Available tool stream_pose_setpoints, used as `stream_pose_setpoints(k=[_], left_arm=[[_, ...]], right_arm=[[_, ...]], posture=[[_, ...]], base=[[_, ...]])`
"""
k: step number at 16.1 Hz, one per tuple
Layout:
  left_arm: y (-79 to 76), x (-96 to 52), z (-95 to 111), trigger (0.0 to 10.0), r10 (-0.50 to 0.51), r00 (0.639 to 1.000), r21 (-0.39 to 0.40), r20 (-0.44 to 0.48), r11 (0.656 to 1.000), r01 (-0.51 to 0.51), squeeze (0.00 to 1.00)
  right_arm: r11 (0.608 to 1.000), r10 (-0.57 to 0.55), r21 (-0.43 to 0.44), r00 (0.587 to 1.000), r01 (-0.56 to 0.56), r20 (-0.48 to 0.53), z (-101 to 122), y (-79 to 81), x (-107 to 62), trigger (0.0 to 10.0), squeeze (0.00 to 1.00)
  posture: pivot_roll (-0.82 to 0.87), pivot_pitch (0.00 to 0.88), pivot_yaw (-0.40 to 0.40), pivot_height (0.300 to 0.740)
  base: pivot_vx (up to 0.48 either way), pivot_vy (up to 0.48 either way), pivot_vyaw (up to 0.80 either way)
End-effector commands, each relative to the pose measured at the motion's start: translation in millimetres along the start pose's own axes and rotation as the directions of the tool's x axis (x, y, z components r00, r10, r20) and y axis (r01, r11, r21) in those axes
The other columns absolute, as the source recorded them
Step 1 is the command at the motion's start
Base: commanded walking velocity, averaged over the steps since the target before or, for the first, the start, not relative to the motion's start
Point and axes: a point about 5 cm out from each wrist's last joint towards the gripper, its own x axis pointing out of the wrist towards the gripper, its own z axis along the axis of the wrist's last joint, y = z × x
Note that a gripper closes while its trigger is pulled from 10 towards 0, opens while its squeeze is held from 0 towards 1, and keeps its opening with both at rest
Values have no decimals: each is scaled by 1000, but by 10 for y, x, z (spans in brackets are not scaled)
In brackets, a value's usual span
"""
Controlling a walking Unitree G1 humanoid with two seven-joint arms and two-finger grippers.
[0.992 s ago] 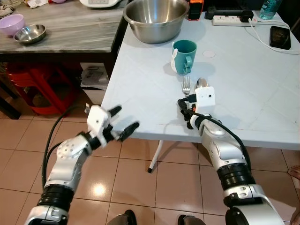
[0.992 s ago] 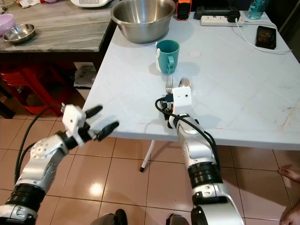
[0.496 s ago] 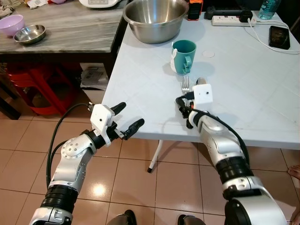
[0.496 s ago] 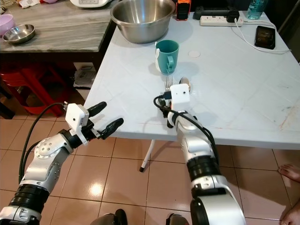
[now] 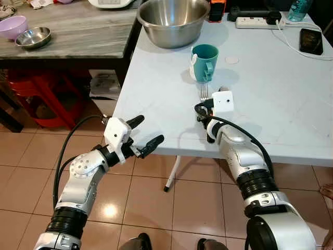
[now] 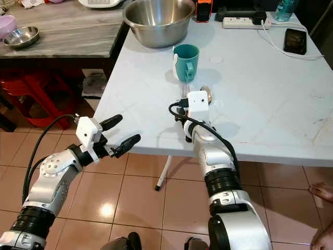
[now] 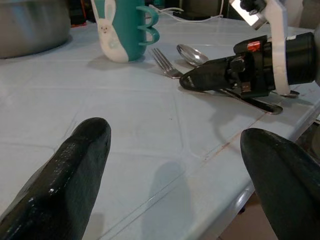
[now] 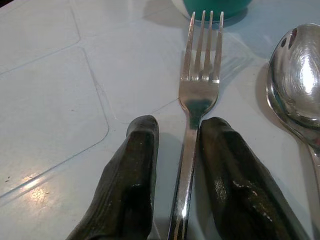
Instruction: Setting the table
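Right claw (image 8: 186, 165) straddles the fork (image 8: 199, 85) handle near the tabletop (image 5: 156, 99) front edge, fingers narrowly apart, not clamped; left claw (image 5: 143, 135) spread wide over the table's front-left corner; risk: closing off-centre skews the fork into the adjacent spoon (image 8: 297, 85).

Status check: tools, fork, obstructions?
Right tool astride fork handle, grip unconfirmed. Left tool open above table top, near its edge. Spoon beside fork, mug ahead.

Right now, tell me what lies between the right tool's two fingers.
The fork's handle runs between the right tool's fingers, seen in the right wrist view. The spoon lies just outside them.
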Motion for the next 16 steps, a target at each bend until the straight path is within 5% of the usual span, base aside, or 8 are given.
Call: stream_pose_setpoints(k=[1, 4, 6, 14, 16], left_arm=[[-17, -30, -17, 10000, -16, 1000, 13, -14, 1000, 17, 0], [-20, -30, -20, 10000, -22, 1000, 14, -16, 1000, 22, 0], [-15, -19, -2, 10000, -33, 999, 18, -15, 999, 33, 0], [-33, -12, -14, 10000, -39, 999, 41, -17, 998, 40, 0], [17, 5, -18, 10000, 38, 999, 57, -4, 998, -37, 0]], right_arm=[[1000, -11, 15, 998, 12, -68, -176, 20, -32, 1059, 0], [999, -38, 19, 996, 40, -86, -233, -24, -51, 1451, 0], [995, -79, 43, 990, 85, -113, -293, -101, -75, 118, 0], [992, -87, 86, 991, 96, -100, -286, -100, -95, 0, 0], [987, -124, 98, 990, 131, -72, -263, -138, -119, 0, 0]], posture=[[-124, 182, 79, 740], [-126, 181, 81, 740], [-127, 180, 83, 740], [-124, 173, 91, 740], [-120, 167, 98, 740]], base=[[0, 0, 0], [0, 0, 0], [0, 0, 0], [0, 0, 0], [0, 0, 0]])
